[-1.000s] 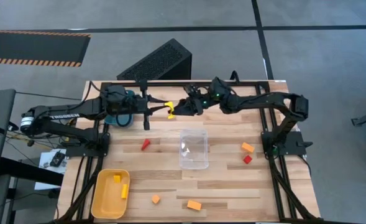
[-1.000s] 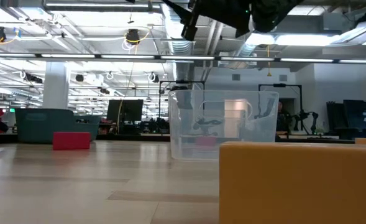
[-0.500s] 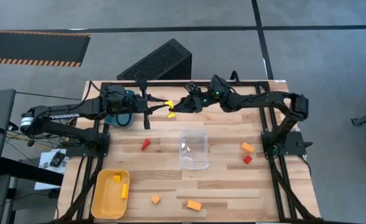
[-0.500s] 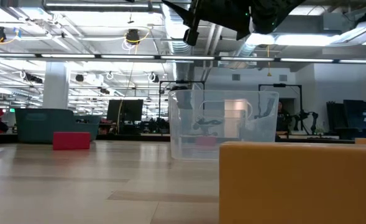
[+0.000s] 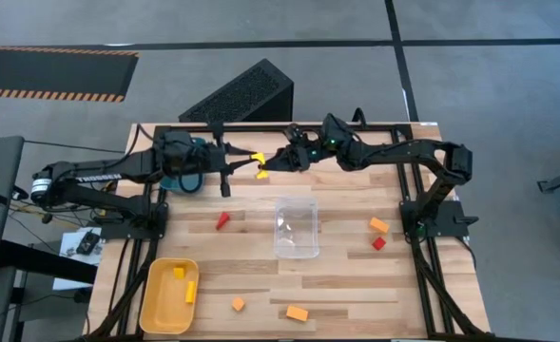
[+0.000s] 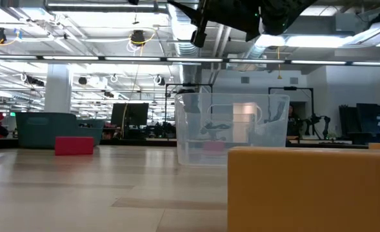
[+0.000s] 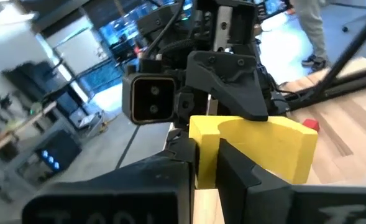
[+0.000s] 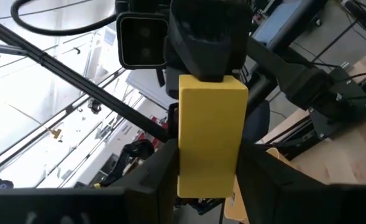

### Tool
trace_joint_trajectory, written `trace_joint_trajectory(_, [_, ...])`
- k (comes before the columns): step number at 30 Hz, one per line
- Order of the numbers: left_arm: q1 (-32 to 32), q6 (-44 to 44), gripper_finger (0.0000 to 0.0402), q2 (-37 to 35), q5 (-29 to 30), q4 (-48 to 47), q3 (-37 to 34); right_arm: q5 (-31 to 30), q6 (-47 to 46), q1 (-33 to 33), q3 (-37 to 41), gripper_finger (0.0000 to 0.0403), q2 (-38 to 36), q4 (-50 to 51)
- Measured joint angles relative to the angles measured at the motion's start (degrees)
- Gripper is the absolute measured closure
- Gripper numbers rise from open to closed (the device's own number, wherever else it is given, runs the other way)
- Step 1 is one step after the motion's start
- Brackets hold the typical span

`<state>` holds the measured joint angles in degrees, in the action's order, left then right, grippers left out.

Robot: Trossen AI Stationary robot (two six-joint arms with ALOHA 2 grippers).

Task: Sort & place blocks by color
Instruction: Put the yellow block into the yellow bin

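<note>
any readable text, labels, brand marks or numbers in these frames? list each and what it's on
Left arm: pale lettering along the forearm link in the high view, too small to read.
Left gripper: raised lettering on the dark body at the left wrist view's bottom edge, cut off and unreadable.
Yellow block: plain faces, no markings.
Screens in the room behind: lit, but blurred beyond reading.
Nothing else carries legible text.

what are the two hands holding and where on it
Both grip one yellow block in mid-air: left hand on one end, right hand on the opposite end.
</note>
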<state>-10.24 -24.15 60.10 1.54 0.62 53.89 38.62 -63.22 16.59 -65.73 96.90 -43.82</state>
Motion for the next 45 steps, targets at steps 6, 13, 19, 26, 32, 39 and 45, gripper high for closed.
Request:
trace_joint_trajectory(6, [0.08,14.82,0.0328,0.08,6.77,0.09,-0.02,-1.13,4.94,1.24,0.0,0.0247,-0.13,0.03])
trace_joint_trajectory(13, [-0.09,31.74,0.0265,-0.02,10.3,-4.39,-0.02,-0.82,6.26,4.74,0.0,0.0247,-0.78,-0.27])
trace_joint_trajectory(19, [-0.06,46.99,0.024,-0.26,15.22,-15.86,-0.04,-0.66,8.28,6.72,0.0,0.0247,-0.78,0.92])
trace_joint_trajectory(26, [0.53,69.77,0.024,-0.26,17.82,-30.4,-0.06,0.73,17.64,4.01,0.01,0.0247,-0.76,9.54])
trace_joint_trajectory(32, [6.78,83.31,0.0239,-0.26,21.58,-32.54,-0.07,1.01,30.81,-1.27,0.02,0.0247,-0.74,18.81])
trace_joint_trajectory(39, [11.46,83.72,0.0239,-4.99,26.48,-40.1,-0.07,-5.11,38.26,-7.39,0.02,0.0247,-0.74,22.09])
trace_joint_trajectory(45, [7.77,71.55,0.0239,-12.06,25.71,-41.06,-0.07,-19.57,38.5,-13.36,-2.44,0.0247,1.37,22.48])
